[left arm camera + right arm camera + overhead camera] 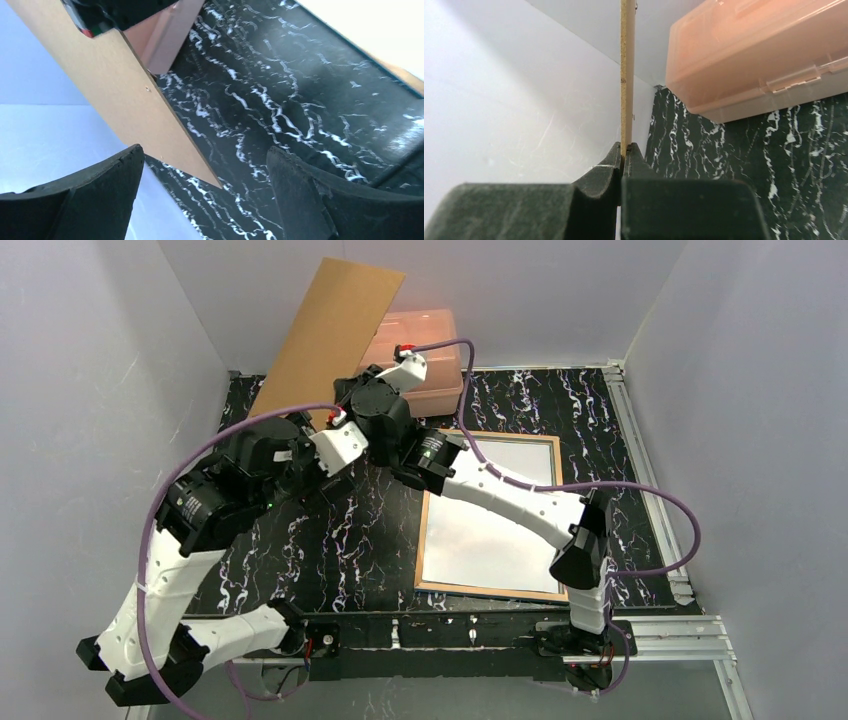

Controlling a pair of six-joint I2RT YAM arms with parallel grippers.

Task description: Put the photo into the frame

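The frame [487, 590] lies flat at the table's right-centre, wood-coloured back edge up. A plain white sheet [480, 530] fills its opening; no balloon print shows, so I cannot tell whether it is the photo's white back. The frame's corner also shows in the left wrist view [400, 80]. My right gripper [624, 155] is shut on the right edge of the brown backing board [626, 75] and holds it tilted up at the back left [330, 320]. My left gripper [205, 200] is open and empty, with the board's lower corner [115, 95] between its fingers [100, 195] without touching them.
A peach plastic box [425, 360] stands at the back, just right of the raised board; it also shows in the right wrist view [754, 55]. White walls enclose the table. A metal rail [640, 460] runs along the right side.
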